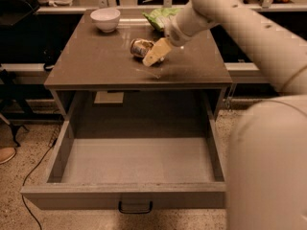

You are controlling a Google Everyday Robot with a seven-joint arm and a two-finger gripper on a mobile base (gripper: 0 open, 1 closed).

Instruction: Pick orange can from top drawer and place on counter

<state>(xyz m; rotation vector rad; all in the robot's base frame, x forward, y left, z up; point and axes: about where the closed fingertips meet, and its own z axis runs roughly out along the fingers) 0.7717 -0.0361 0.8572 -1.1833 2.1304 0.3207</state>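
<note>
Near the camera, below the gripper, the top drawer stands open. The gripper sits low over the counter, with the orange can on its side just left of it. It is open and does not grip the can. The gripper is moving away from the can.

The orange can, orange-brown with pale markings and a silver end, is being shown lying on its side on the counter, toward the counter's rear middle. The gripper is being held low over the counter, just beside the can. The top drawer, grey with a small dark handle, is being shown pulled out beneath the counter's front edge.
</note>
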